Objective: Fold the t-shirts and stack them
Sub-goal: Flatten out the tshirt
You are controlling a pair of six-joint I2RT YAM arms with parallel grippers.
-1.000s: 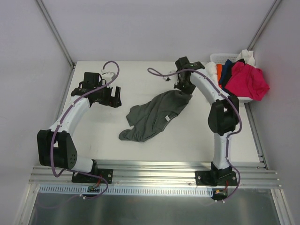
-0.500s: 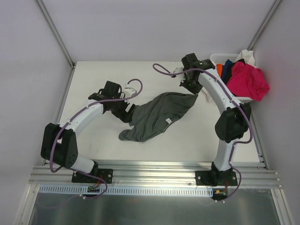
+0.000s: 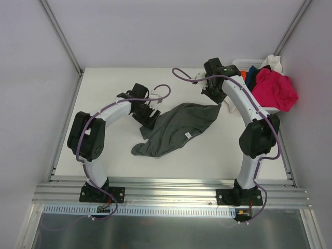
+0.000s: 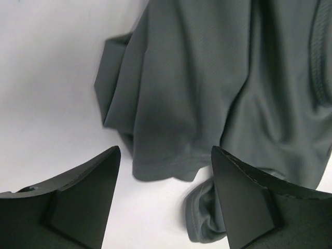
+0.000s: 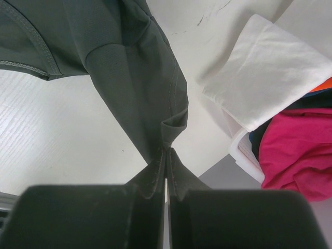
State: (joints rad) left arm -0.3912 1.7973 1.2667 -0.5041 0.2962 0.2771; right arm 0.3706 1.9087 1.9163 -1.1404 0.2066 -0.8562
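A dark charcoal grey t-shirt (image 3: 174,128) lies crumpled in the middle of the white table. My right gripper (image 3: 217,101) is shut on the shirt's far right corner (image 5: 167,136) and pulls the cloth taut. My left gripper (image 3: 149,120) is open at the shirt's left edge, its fingers (image 4: 78,192) on either side of a folded sleeve edge (image 4: 155,155), just above the table. A white plastic basket (image 3: 244,65) at the back right holds magenta-pink (image 3: 275,89), navy, orange and white shirts.
The white shirt (image 5: 262,67) hangs over the basket rim close to my right gripper. The grey side wall (image 3: 311,104) stands just beyond the basket. A metal rail (image 3: 171,194) runs along the near table edge.
My left arm has moved a little right to the shirt's left edge. My right gripper has drawn the shirt's corner slightly to the right.
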